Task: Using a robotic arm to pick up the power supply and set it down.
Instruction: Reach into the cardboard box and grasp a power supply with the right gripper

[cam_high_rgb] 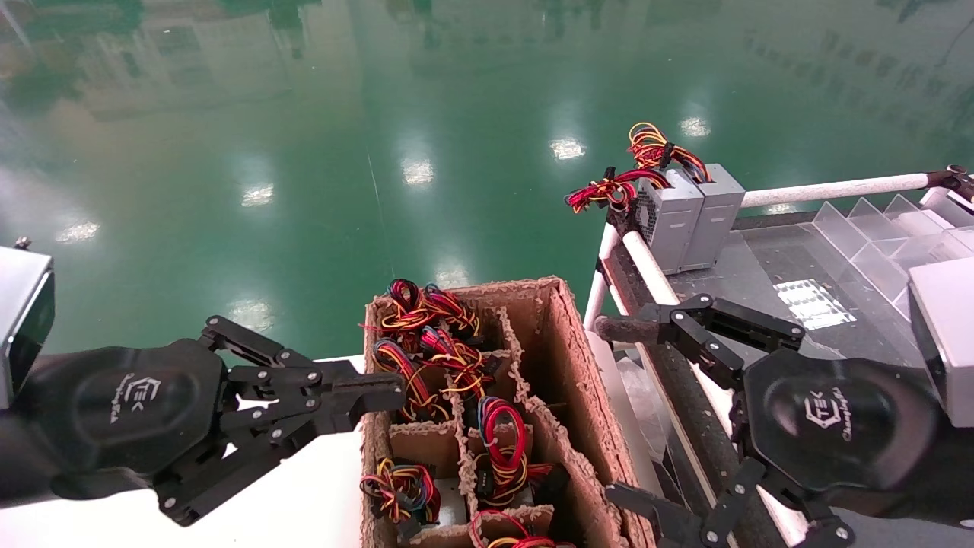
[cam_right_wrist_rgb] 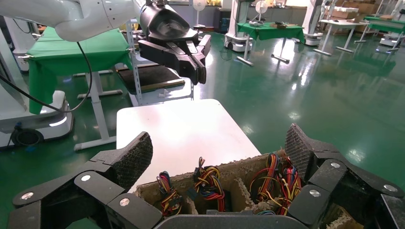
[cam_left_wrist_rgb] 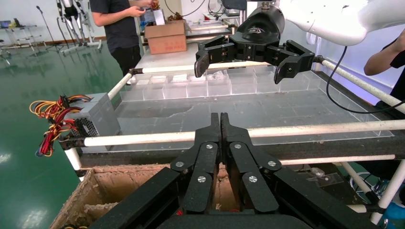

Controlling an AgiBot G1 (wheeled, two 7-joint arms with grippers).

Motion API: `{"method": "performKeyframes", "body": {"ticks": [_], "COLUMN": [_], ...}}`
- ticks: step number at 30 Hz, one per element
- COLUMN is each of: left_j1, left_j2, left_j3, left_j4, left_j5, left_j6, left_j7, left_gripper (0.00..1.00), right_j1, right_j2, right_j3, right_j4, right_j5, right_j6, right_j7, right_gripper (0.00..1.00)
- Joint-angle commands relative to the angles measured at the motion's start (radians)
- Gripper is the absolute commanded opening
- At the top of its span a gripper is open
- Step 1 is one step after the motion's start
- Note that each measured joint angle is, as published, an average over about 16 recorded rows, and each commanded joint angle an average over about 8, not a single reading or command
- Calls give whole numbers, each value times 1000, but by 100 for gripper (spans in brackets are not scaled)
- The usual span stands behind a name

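Nearest us in the head view sit our two black linkage grippers: the left gripper [cam_high_rgb: 380,396] at eight o'clock, jaws pressed together and holding nothing, its tip touching or just over the near-left wall of the cardboard box [cam_high_rgb: 574,358]; the right gripper [cam_high_rgb: 647,411] at four o'clock, jaws spread wide and empty, rough pads facing each other. Between them the box, ragged brown pulp with dividers, holds the power supplies [cam_high_rgb: 494,441] standing on end, so only their looped red, yellow and blue wire bundles show at the top; we judge each long axis runs down into its cell. From the right jaws the cells lie toward nine o'clock, just beside and below; we judge the wide-open right gripper better placed. Two grey sheet-metal units [cam_high_rgb: 689,217] stand at one o'clock on the railed table [cam_high_rgb: 768,251].
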Motion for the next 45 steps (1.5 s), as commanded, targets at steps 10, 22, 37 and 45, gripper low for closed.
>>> {"method": "performKeyframes", "body": {"ticks": [10, 22, 37, 45], "left_j1": [0, 0, 0, -1], "left_j2": [0, 0, 0, 0], "left_j3": [0, 0, 1, 1], "left_j4": [0, 1, 1, 1], "left_j5": [0, 0, 0, 0], "left_j6": [0, 0, 0, 0], "left_j7": [0, 0, 0, 1], "left_gripper": [100, 100, 100, 100], "right_j1": [0, 12, 199, 244], "right_j2": [0, -8, -169, -210], "right_j3": [0, -50, -349, -452], "right_j4": [0, -11, -157, -248], "right_j5": [-1, -111, -366, -373], "right_j6": [0, 33, -91, -83], "right_j7": [0, 19, 175, 156], "right_gripper": [100, 100, 100, 100]}}
